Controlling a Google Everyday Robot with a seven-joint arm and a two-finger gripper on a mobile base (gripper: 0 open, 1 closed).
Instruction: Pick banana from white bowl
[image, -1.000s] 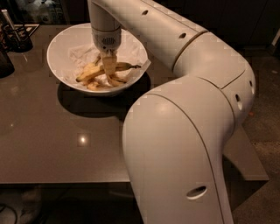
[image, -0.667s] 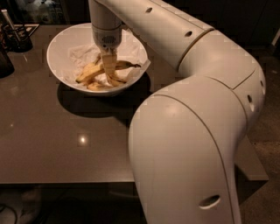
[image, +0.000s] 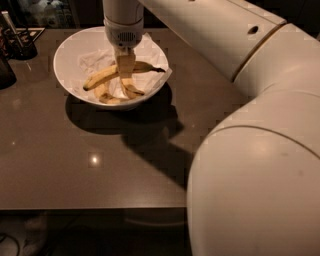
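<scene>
The white bowl (image: 62, 55) stands on the dark table at the back left, lined with crumpled white paper (image: 92, 60). The long yellow banana (image: 100, 77) is held up over the bowl, its dark stem tip pointing right. Two shorter, more curved bananas (image: 107, 96) lie beneath it toward the bowl's front. My gripper (image: 126, 72) reaches straight down from the white wrist over the bowl and sits at the middle of the long banana, hiding that part of it.
My white arm (image: 250, 175) fills the right and lower right of the view. Dark items (image: 17, 42) stand at the table's far left corner. The table's front edge (image: 100, 206) runs along the bottom.
The gripper has risen over the bowl. The arm's big elbow section has swung further into the lower right of the view. The long banana has risen with the gripper.
</scene>
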